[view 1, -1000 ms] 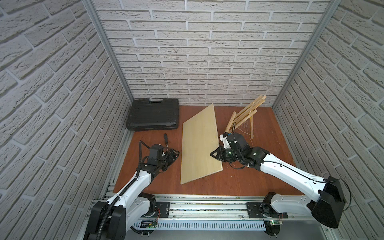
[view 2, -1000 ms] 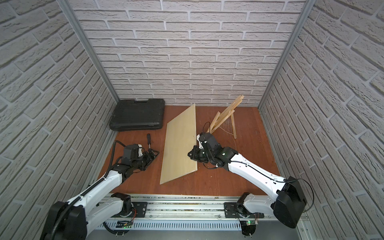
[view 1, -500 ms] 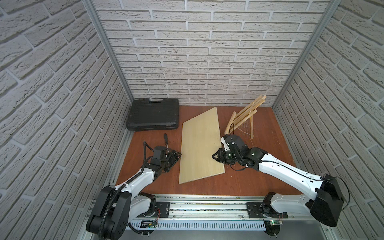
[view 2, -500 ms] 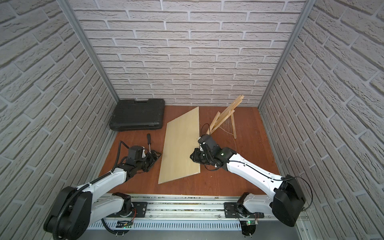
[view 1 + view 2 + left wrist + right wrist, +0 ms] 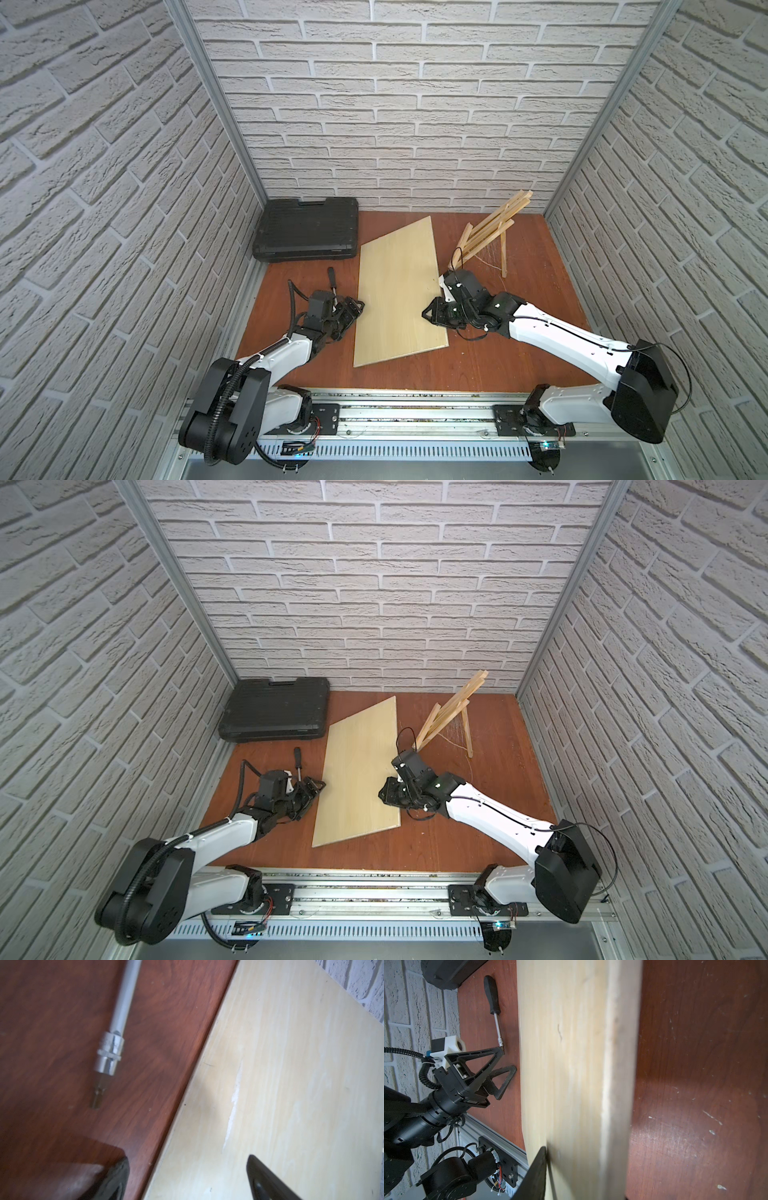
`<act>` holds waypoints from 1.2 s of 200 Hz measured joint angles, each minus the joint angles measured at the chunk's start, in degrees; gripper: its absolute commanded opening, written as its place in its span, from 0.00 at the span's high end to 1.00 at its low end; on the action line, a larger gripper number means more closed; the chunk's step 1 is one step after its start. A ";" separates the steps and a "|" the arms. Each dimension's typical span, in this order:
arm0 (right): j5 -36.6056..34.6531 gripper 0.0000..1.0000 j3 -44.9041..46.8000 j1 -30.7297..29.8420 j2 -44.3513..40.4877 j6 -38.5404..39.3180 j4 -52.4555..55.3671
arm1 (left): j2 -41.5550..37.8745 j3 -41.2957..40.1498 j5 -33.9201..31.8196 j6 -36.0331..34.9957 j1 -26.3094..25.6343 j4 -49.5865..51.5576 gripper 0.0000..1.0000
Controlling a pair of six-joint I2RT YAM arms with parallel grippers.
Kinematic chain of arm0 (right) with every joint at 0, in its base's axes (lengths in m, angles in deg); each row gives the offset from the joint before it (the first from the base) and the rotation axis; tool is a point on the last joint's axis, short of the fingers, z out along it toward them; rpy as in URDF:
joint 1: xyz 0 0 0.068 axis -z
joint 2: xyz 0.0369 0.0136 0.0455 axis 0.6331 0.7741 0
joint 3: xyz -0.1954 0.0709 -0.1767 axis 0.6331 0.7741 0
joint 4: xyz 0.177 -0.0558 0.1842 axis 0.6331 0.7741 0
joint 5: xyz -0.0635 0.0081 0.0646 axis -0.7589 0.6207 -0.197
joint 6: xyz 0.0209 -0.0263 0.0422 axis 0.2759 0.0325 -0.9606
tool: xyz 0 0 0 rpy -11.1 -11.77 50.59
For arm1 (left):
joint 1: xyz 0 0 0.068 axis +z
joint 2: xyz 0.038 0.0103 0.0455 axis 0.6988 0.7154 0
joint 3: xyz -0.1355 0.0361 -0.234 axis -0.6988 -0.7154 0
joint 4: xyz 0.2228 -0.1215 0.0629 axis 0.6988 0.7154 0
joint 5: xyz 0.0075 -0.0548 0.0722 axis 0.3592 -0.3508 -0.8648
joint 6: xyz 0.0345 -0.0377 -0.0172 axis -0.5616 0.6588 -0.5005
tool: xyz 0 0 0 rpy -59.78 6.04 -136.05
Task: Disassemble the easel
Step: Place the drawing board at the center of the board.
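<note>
The easel (image 5: 486, 232), a small light-wood frame with its rear leg out, stands at the back right in both top views (image 5: 449, 708), touched by neither gripper. In front of it my right gripper (image 5: 428, 311) is at the right edge of the pale plywood board (image 5: 399, 291). Its jaws are parted around that edge, with one finger (image 5: 538, 1167) over the board's face. My left gripper (image 5: 358, 306) stands open at the board's left edge and holds nothing. Its two fingers straddle that edge in the left wrist view (image 5: 187, 1159).
A black tool case (image 5: 307, 228) lies at the back left against the wall. A screwdriver (image 5: 332, 276) with a black handle lies on the brown table just behind the left gripper. Brick walls close in three sides, and the arm rail (image 5: 415, 411) runs along the front.
The board's right side, raised a second ago, has come down some but is still off the table. My right gripper's jaws have parted. My left gripper is still at the board's left edge.
</note>
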State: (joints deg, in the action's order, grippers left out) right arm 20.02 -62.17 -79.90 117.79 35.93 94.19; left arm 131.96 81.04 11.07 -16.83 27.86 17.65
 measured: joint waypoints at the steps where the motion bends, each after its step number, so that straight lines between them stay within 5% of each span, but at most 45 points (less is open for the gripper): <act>1: 0.00 0.67 0.00 0.00 0.00 0.00 -0.02 | 0.00 -0.02 0.00 0.02 0.00 -0.07 0.12; 240: -4.68 0.43 2.71 2.19 7.28 3.85 0.61 | 2.71 -2.12 -1.95 2.93 -1.22 -9.60 0.11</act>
State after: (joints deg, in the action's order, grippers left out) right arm 15.34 -59.46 -77.71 125.06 39.78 94.81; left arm 134.67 78.92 9.12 -13.90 26.63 8.06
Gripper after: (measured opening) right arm 0.558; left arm 0.889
